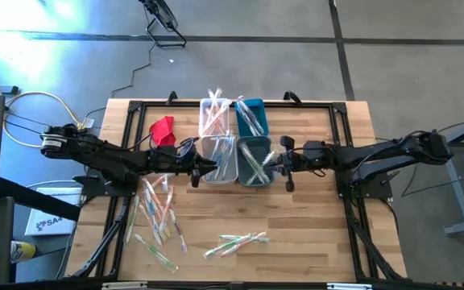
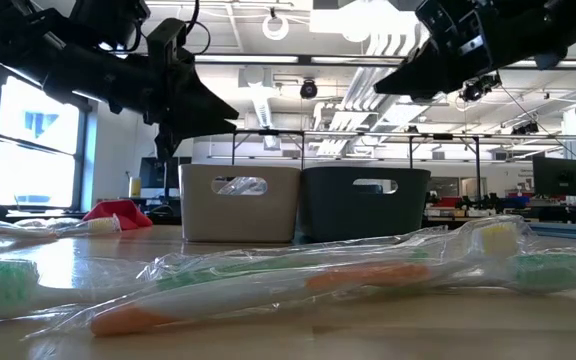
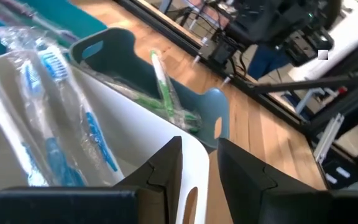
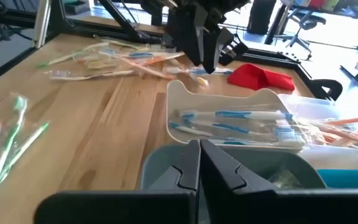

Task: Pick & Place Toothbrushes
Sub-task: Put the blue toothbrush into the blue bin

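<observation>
Hovering over bins [image 1: 234,158] — right gripper [image 1: 271,163] shut, empty

We are in a robotics lab in an open-plan office hall: behind the wooden table [image 1: 312,217] we see exposed ceiling ducts [image 2: 268,105], strip lights, rows of desks with monitors [image 2: 558,177], and office chairs [image 4: 297,28] beyond it.
</observation>
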`<state>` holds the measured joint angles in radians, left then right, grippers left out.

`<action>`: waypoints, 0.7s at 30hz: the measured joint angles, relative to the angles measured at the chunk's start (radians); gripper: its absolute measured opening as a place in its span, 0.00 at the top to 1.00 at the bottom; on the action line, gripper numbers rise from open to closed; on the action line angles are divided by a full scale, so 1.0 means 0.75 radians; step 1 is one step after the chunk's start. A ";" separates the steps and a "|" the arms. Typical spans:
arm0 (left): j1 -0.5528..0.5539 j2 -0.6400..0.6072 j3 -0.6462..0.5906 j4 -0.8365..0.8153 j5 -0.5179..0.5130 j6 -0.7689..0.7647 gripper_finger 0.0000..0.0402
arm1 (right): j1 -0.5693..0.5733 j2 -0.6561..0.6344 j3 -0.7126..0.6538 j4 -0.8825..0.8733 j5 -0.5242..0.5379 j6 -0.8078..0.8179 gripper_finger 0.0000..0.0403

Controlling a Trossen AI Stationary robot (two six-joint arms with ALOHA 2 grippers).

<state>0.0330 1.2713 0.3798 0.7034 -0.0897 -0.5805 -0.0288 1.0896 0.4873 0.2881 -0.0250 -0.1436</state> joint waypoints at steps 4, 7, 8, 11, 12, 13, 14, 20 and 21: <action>0.000 0.000 0.001 -0.019 -0.010 -0.068 0.75 | 0.000 -0.040 0.000 -0.006 -0.004 -0.001 0.99; 0.000 0.000 0.040 -0.146 -0.012 -0.140 0.75 | -0.006 -0.039 0.000 -0.014 -0.006 -0.020 1.00; 0.000 0.000 0.070 -0.217 -0.012 -0.145 0.75 | -0.012 -0.038 0.000 -0.013 -0.008 -0.022 1.00; 0.000 0.000 0.206 -0.498 -0.027 -0.150 0.75 | -0.034 -0.020 0.001 -0.007 -0.006 -0.018 1.00; 0.000 0.000 0.263 -0.613 -0.038 -0.149 0.75 | -0.043 -0.013 0.000 -0.015 -0.005 -0.015 1.00; 0.000 0.000 0.324 -0.733 -0.055 -0.148 0.75 | -0.051 -0.007 -0.001 -0.018 -0.005 -0.014 1.00; 0.000 0.000 0.382 -0.847 -0.073 -0.149 0.75 | -0.056 -0.003 -0.001 -0.014 -0.006 -0.013 1.00; 0.001 0.000 0.775 -1.544 -0.141 -0.202 0.75 | -0.070 0.032 -0.001 -0.011 -0.011 -0.012 1.00; 0.001 0.000 0.833 -1.641 -0.147 -0.224 0.75 | -0.070 0.038 -0.001 -0.008 -0.018 -0.012 1.00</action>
<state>0.0334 1.2713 1.0046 -0.5272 -0.2000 -0.7485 -0.0814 1.1182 0.4870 0.2822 -0.0387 -0.1528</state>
